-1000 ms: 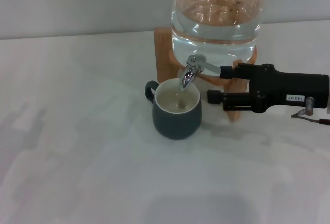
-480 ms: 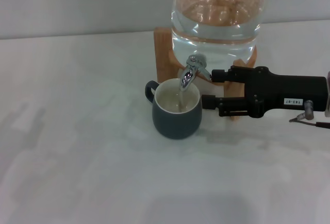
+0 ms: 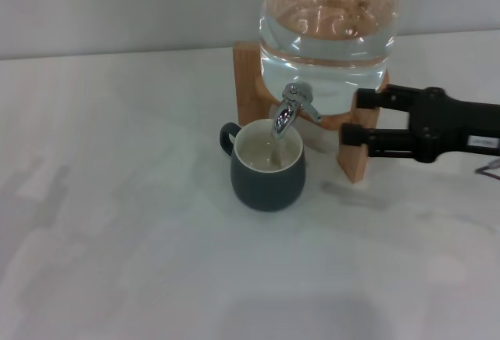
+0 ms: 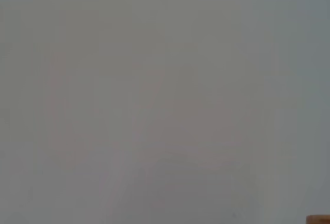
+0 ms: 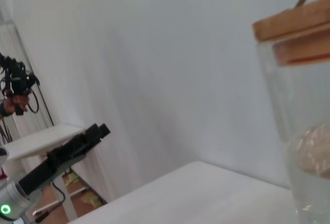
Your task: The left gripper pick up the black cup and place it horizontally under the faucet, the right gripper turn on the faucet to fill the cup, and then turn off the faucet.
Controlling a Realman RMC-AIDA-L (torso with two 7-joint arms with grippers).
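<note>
Black cup sits upright under the faucet, filling; right gripper, fingers parted, should wait beside the lever, then close it gently.

On the table, the jug sits in its stand toward the far edge, and the faucet juts from the jug's front toward me, its spout hanging right over the open cup. The cup stands upright on the table just in front of the stand, its handle turned to the left. My right gripper reaches in from the right edge, level with the faucet and a little apart from its lever, its fingers crossing in front of the stand's right leg, while my left gripper hangs well off beyond the table.
</note>
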